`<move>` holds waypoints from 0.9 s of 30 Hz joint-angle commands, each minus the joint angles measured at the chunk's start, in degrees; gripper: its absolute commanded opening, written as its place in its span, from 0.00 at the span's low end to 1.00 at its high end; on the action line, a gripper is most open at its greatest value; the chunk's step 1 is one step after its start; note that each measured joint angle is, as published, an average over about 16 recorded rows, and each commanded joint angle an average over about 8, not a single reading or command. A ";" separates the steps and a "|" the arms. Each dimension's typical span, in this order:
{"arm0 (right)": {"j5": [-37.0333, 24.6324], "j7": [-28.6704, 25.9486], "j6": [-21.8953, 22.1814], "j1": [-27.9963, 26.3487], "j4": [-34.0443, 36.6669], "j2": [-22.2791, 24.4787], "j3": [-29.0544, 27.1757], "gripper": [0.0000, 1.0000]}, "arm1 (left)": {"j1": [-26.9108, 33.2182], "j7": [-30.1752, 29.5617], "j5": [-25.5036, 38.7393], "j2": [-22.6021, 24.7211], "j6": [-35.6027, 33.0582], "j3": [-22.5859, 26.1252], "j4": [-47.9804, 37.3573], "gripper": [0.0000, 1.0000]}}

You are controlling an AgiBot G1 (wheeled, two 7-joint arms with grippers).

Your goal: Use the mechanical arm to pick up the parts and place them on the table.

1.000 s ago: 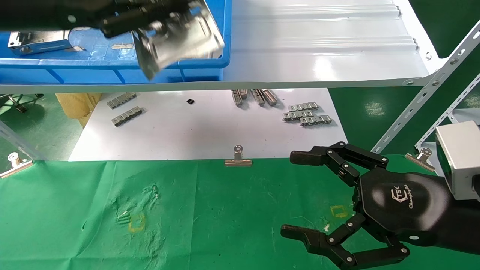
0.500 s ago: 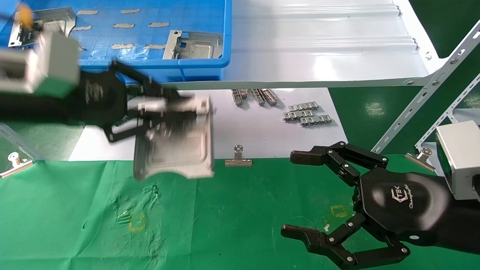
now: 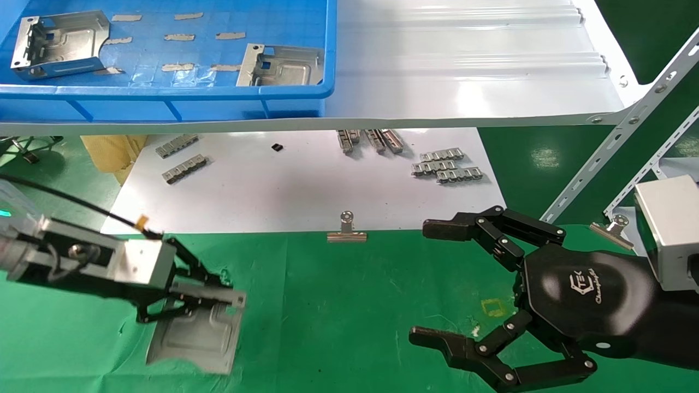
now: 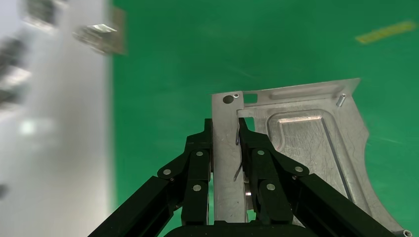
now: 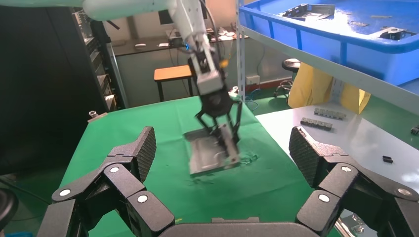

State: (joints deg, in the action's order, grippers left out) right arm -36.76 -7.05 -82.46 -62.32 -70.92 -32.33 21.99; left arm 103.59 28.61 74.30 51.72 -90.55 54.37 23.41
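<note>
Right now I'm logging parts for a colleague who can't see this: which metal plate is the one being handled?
Start at the green cloth table, left side. The left gripper is shut on a square silver stamped plate low over the cloth. The two similar plates lie untouched in the blue bin.

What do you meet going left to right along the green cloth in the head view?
Left pincer shut on a silver stamped plate → yellow square outline → open right pincer's black hexagonal palm, over the green cloth.
</note>
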 commanded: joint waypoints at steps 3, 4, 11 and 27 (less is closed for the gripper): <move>0.00 0.00 0.00 0.00 0.00 0.00 0.00 1.00 | -0.60 2.37 -0.09 1.01 0.29 1.61 -3.94 0.27; 0.00 0.00 0.00 0.00 0.00 0.00 0.00 1.00 | -0.65 2.80 -0.16 1.26 0.33 1.77 -4.95 0.39; 0.00 0.00 0.00 0.00 0.00 0.00 0.00 1.00 | -0.45 5.53 0.33 3.06 0.70 3.03 -10.71 1.00; 0.00 0.00 0.00 0.00 0.00 0.00 0.00 1.00 | 1.20 6.40 -4.00 3.66 -0.63 1.16 -17.50 1.00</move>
State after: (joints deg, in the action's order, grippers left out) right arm -36.76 -7.05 -82.46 -62.32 -70.92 -32.33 21.99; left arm 104.54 34.86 70.46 55.39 -90.87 55.63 6.03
